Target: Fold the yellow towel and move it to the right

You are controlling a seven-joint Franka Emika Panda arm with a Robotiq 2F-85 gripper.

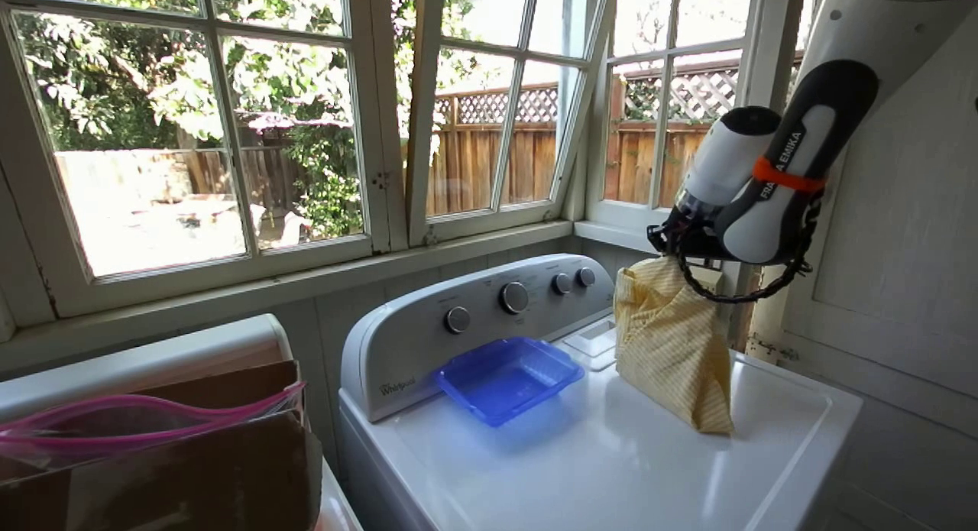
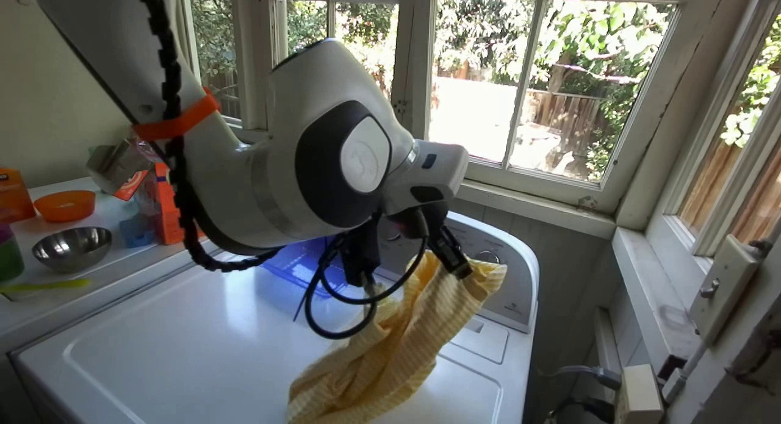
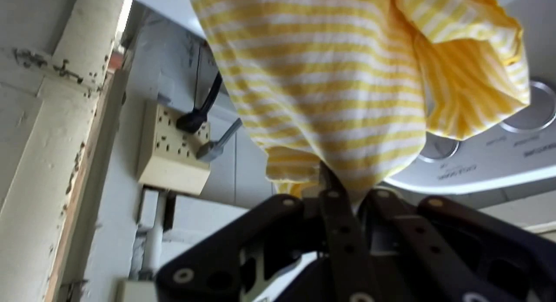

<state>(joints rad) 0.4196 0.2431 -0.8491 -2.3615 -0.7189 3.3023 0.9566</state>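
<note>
The yellow towel (image 1: pixel 672 340) is a rumpled yellow-and-white striped cloth. It hangs in folds from my gripper over the washer's white top, and also shows in an exterior view (image 2: pixel 396 351) and in the wrist view (image 3: pixel 321 84). My gripper (image 3: pixel 347 187) is shut on a pinched part of the towel, with cloth running in between the fingertips. The towel's lower end reaches down to the washer top; I cannot tell how much of it rests there. The arm and cables hide most of the jaws in one exterior view.
A blue tray (image 1: pixel 508 382) sits on the washer top (image 1: pixel 603 470) against the control panel (image 1: pixel 489 302). A cardboard box (image 1: pixel 191 470) stands on the neighbouring machine, as do a metal bowl (image 2: pixel 72 248) and orange bowl (image 2: pixel 64 205). A power strip (image 3: pixel 173 145) is on the wall.
</note>
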